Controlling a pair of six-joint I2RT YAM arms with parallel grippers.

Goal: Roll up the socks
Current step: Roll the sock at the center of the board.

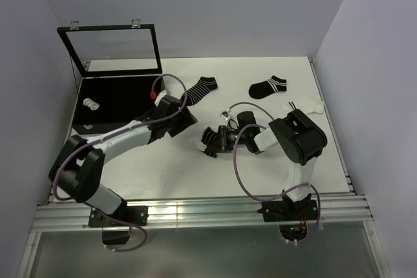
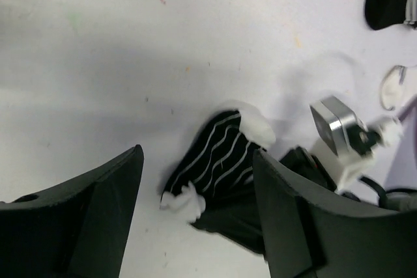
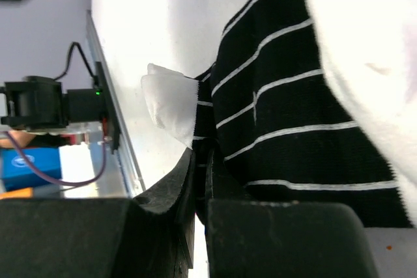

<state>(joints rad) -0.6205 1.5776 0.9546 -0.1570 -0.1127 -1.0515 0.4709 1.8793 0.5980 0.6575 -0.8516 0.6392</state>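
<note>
case (image 1: pixel 124 96) holds 1 rolled sock (image 1: pixel 92 104); l gripper (image 2: pixel 199 154) spread; r gripper (image 3: pixel 201 180) pinching black striped sock (image 3: pixel 293 115).

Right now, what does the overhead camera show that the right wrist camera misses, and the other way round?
Overhead only: the open case with a rolled sock inside, and three loose socks on the far side of the table.
Right wrist only: close detail. The right hand is shut on black cloth, with a white tip sticking out beside it.
Both: the middle sock, black with white stripes, held by that hand.
</note>
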